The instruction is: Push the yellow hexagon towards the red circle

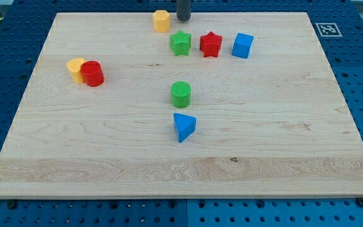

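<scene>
The yellow hexagon [161,21] stands near the board's top edge, a little left of centre. My tip [183,19] is just to its right, a small gap apart, near the view's top. The red circle [93,74] stands far off at the view's left, lower than the hexagon. A second yellow block [75,67], its shape unclear, touches the red circle's left side.
A green star [180,43], a red star [211,44] and a blue cube [242,45] stand in a row below and to the right of my tip. A green circle [181,94] and a blue triangle [183,127] are at mid-board. An ArUco tag [326,28] marks the top right corner.
</scene>
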You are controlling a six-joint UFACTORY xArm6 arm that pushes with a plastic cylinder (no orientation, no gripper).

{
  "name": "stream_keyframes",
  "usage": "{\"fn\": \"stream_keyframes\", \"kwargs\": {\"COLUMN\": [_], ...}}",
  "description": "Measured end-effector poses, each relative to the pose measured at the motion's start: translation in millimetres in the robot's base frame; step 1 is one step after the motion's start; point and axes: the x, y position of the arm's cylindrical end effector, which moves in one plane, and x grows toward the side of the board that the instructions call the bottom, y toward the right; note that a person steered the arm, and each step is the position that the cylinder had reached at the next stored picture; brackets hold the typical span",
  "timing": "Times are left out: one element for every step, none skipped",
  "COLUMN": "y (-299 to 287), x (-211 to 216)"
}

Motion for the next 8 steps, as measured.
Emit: {"fn": "stream_keyframes", "kwargs": {"y": [-43.7,-70.3,-70.9,-72.1,-72.2,-79.1,-92.5,-110.2], "x": [-0.8,-11.6,-11.9,-9.6,11.4,37.3,54.5,67.0]}}
